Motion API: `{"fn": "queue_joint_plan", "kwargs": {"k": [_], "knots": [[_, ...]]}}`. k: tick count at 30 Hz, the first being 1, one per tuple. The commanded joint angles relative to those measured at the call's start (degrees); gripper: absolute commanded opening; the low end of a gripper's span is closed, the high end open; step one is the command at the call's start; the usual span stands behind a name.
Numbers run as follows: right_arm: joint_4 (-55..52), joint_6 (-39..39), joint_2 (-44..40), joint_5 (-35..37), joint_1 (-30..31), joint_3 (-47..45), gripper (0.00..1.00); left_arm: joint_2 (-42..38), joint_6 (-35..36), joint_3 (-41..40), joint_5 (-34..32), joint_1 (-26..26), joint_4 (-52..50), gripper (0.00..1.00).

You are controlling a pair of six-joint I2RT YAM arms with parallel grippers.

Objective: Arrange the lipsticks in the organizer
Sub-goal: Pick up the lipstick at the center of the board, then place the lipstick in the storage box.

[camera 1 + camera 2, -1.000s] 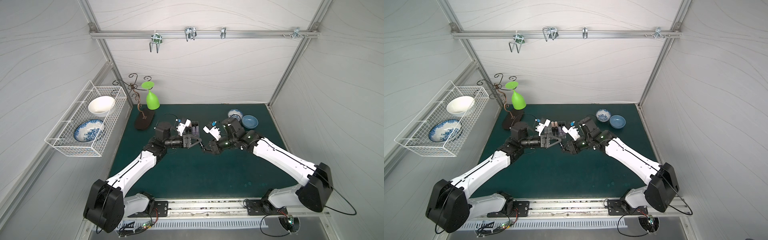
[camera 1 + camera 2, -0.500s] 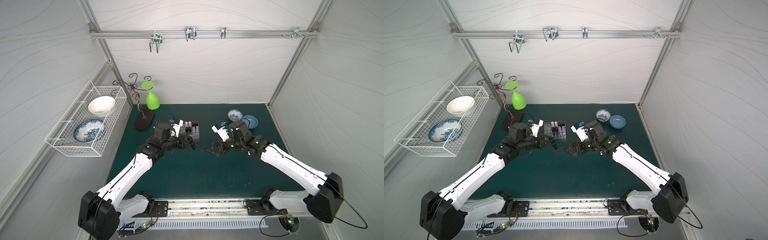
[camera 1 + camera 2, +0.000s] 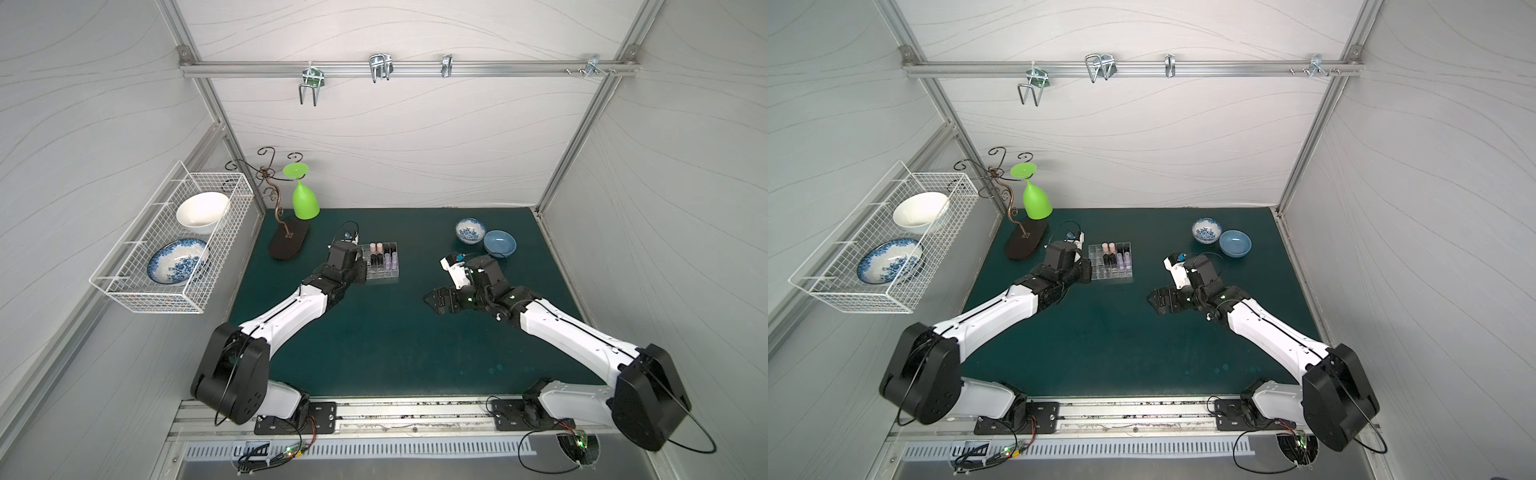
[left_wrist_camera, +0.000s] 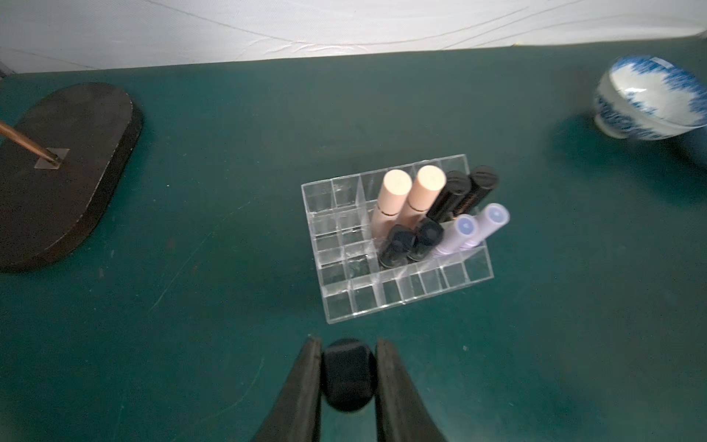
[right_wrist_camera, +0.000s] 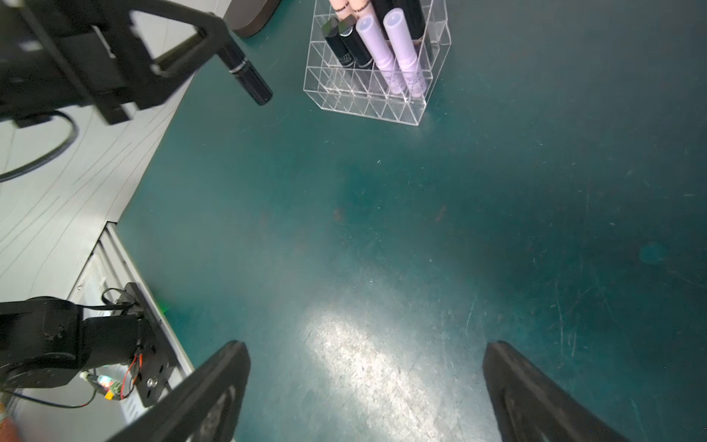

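Handover done. We see left gripper clamping black lipstick near organizer (eight lipsticks standing inside); right gripper withdrawn, jaws wide, empty. Last slotting likely next.

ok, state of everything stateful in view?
left gripper, jaws shut on a black lipstick
right gripper, jaws wide open, empty
organizer, upright, partly filled
eight lipsticks, standing in its cells
green glass, upside down on the stand
small blue-and-white bowl, upright, empty
light blue bowl, upright, empty
wire basket, holds white bowl and blue-patterned dish
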Motion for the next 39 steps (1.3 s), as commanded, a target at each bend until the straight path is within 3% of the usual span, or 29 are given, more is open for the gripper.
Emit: {"fn": "queue_joint_plan", "kwargs": {"k": [1,21,39], "knots": [[3.3,-0.6,1.4,0.9,-0.1,0.2,0.99,3.0,2.2,4.5,-3.5,0.2,7.8,0.12],[5.5,-1.2,4.2,0.4,-0.1,0.5,0.99,10.6,0.9,6.9,0.9,0.6,13.1,0.10],[5.3,-1.2,5.5,0.5,0.0,1.7,0.99,15.6,-0.2,11.6,2.0,0.9,11.8,0.09]]}}
